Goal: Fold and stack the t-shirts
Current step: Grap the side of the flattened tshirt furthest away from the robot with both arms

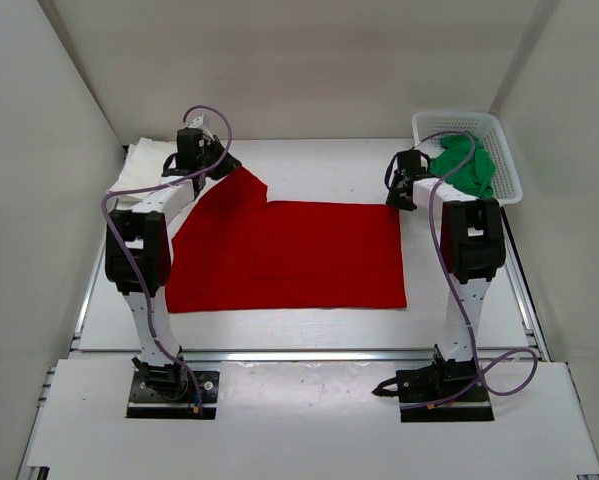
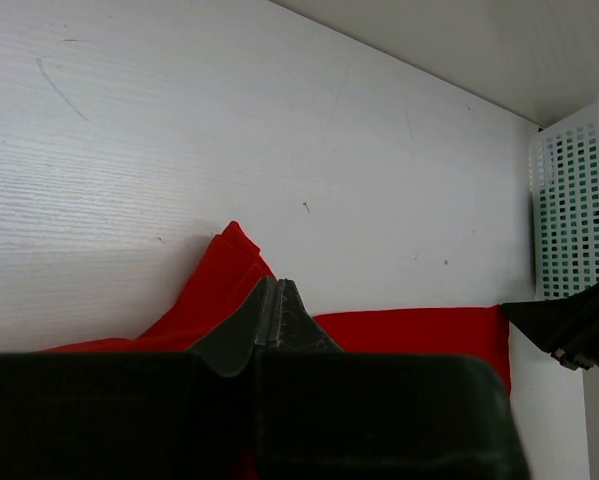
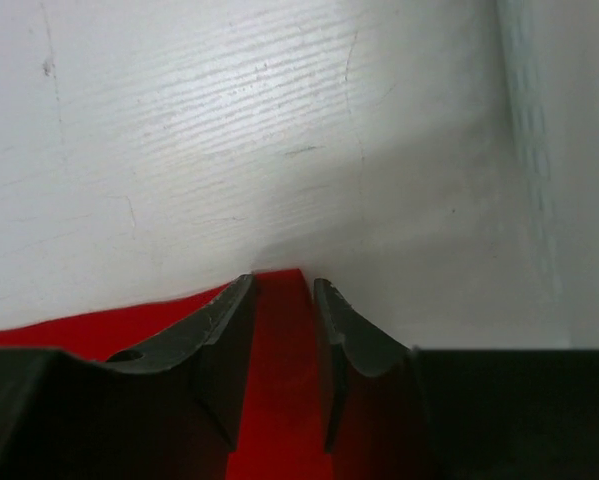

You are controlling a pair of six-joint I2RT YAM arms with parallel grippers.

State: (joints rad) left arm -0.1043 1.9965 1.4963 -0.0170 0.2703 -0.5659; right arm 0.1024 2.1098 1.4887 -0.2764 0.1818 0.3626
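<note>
Left fingers (image 2: 241, 335) are pressed tight together with a bit of the red t-shirt (image 1: 299, 255) pinched in them. From the wrist view you can see a peak of red cloth standing up just beside the tips, and from above the shirt's far-left corner is pulled up off the worktop (image 1: 319, 165) toward that arm. Right fingers (image 3: 207, 325) are parted, with a narrow gap between them, and the far-right corner of the same shirt sits right in that gap. The cloth there looks flat on the worktop, not lifted, so I'd call that side ungripped.

The rest of the red shirt is spread out wide in the middle of the worktop between the two arms. It's mostly a flat rectangle, and a faint squarish outline in the centre looks like a doubled layer.

Green t-shirt (image 1: 469, 168) is bunched up in the white lattice basket (image 1: 457, 117) at the far-right corner, one bit draped toward the basket's near-left rim, close to the right arm's wrist. White t-shirt (image 1: 144, 165) lies at the far-left edge, partly hidden behind the left arm — can't tell how neatly it's folded.
</note>
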